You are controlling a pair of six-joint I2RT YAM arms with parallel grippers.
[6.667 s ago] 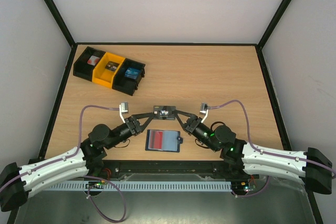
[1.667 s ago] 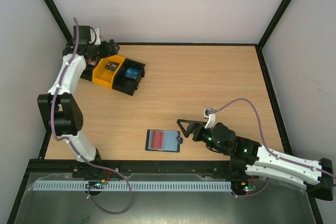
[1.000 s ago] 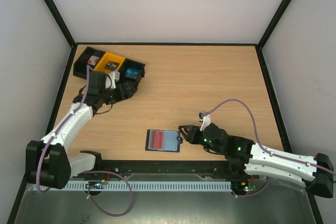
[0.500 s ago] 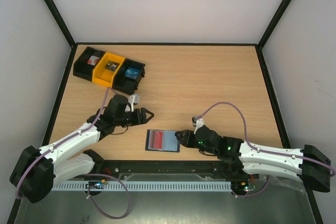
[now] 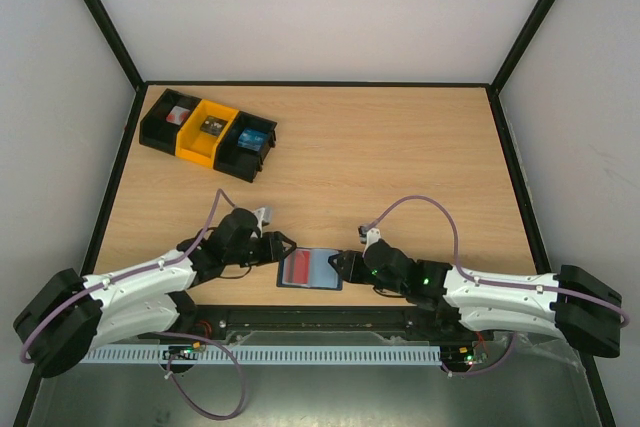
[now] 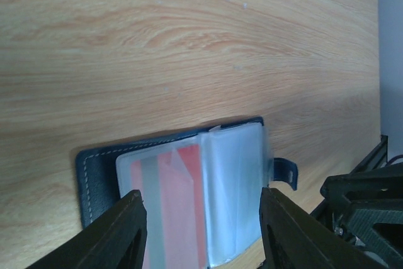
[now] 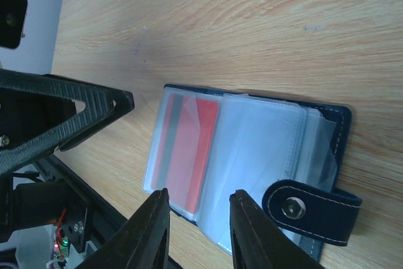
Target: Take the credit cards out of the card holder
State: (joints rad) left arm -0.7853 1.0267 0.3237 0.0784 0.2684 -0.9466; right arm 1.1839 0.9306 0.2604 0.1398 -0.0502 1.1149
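The card holder [image 5: 310, 269] lies open near the near edge of the table [image 5: 400, 147], your left gripper [image 6: 201, 218] spread wide at its left side and your right gripper [image 7: 200, 218] partly open at its right by the closing tab [image 7: 312, 209], neither holding anything. Pull the red card [image 7: 189, 155] with nothing pinning the holder and the whole thing will likely slide. Pinch the clear sleeve [image 7: 258, 149] along with it and the card probably won't come free.

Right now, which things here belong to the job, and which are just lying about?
In the job: card holder, lying open; red card in its clear sleeve; left gripper and right gripper, both open, one at each end of it; black-and-yellow row of bins, far left, where the cards go.
Lying about: nothing.
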